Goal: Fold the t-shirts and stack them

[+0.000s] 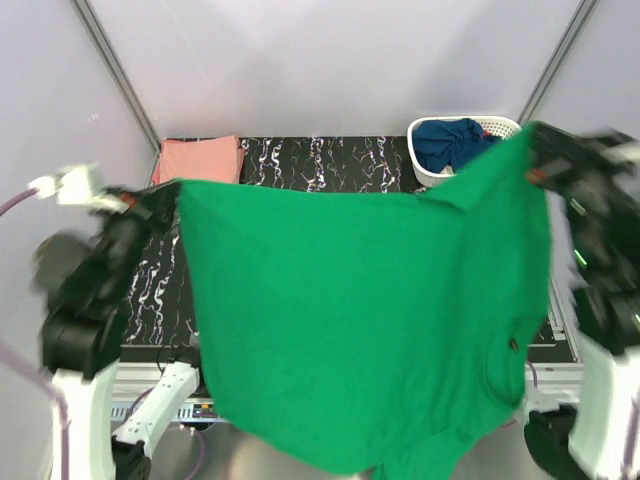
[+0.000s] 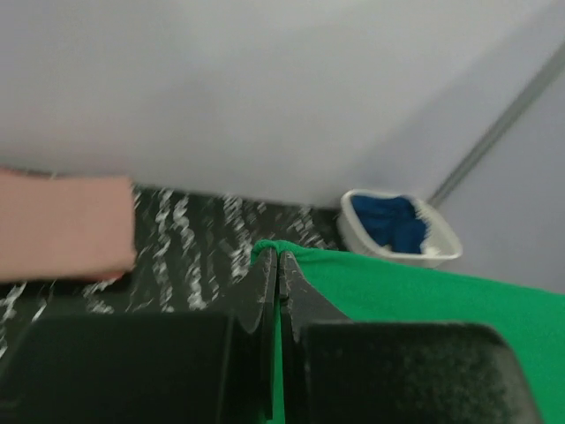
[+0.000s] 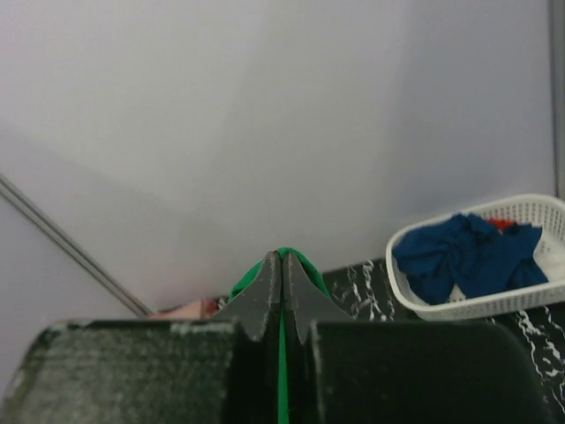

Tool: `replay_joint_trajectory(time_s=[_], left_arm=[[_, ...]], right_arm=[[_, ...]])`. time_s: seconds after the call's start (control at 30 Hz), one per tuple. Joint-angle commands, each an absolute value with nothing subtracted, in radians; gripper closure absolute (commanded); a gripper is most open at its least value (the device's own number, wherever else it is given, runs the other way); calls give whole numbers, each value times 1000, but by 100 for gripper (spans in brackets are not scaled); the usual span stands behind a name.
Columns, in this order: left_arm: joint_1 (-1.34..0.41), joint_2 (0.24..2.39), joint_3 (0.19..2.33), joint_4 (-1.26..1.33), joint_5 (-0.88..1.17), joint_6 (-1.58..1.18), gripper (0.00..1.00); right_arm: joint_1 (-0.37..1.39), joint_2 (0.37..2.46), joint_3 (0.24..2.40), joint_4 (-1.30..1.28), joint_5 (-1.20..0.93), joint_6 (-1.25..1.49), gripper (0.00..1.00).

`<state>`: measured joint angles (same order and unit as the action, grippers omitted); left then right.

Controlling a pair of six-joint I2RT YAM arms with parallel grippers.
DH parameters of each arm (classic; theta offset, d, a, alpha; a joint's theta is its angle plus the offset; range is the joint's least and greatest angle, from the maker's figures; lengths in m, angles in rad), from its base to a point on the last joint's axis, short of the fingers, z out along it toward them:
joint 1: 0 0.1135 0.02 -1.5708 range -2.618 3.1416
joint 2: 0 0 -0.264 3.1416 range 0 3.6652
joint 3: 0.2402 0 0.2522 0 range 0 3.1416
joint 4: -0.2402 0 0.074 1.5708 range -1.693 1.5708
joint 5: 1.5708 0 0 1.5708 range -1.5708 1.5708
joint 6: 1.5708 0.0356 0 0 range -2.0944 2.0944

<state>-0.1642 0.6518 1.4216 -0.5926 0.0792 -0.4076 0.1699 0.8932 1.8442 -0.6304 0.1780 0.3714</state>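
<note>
– Above the table (image 1: 330, 165), what hangs?
– Green shirt (image 1: 360, 320), spread wide between both arms, lifted off the table. It hides most of the table in the top view.
– Left fingers (image 2: 263, 296)?
– Closed tight on the shirt's upper left corner. Wrist view shows green cloth pinched between them and poking out past the tips.
– Right fingers (image 3: 265, 296)?
– Same: closed on the upper right corner, with a thin green strip in the seam between them and a fold over the tips.
– Top edge?
– Runs arm to arm, right end higher than left, slight sag in the middle. The lower edge reaches the bottom of the top view, over the arm bases. The collar opening looks to sit near the lower right side.
– Other shirts?
– Pink shirt (image 1: 200, 160) lies folded flat at the far left corner of the table. Navy shirt (image 1: 450, 142) is bunched in the basket (image 1: 500, 125) at the far right corner.
– Green touching either?
– Pink no, apart. Green overlaps the basket's near rim in the top view; contact, cannot tell.
– Image quality?
– Both arms blurred in the top view.
</note>
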Motion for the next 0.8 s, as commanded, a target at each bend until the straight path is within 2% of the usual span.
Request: replay_joint_trajectory(time_s=[0.0,0.13,0.2,0.33,0.47,0.67,0.77], left_arm=[[-160,768,1304,-488,-70,-342,100],[-156,865,1084,-307,-161,-301,100],[-149,909,1013,-155,-176,-284,100],[-85,1139,971,-6,-103,-284,100],[-19,1317,1006,109,-6,-313,100],[43,1448,1031,290,136,-305,100],[52,1514,1084,287,150,-264,100]], right_arm=[[167,1046,1685,-446,86,318,100],[167,1136,1423,-226,22,318,100],[169,1218,1353,-86,-44,313,100],[167,1407,1273,115,-139,316,100],[166,1603,1339,190,-152,314,100],[158,1860,1561,199,-218,310,100],[152,1960,1664,189,-284,305,100]])
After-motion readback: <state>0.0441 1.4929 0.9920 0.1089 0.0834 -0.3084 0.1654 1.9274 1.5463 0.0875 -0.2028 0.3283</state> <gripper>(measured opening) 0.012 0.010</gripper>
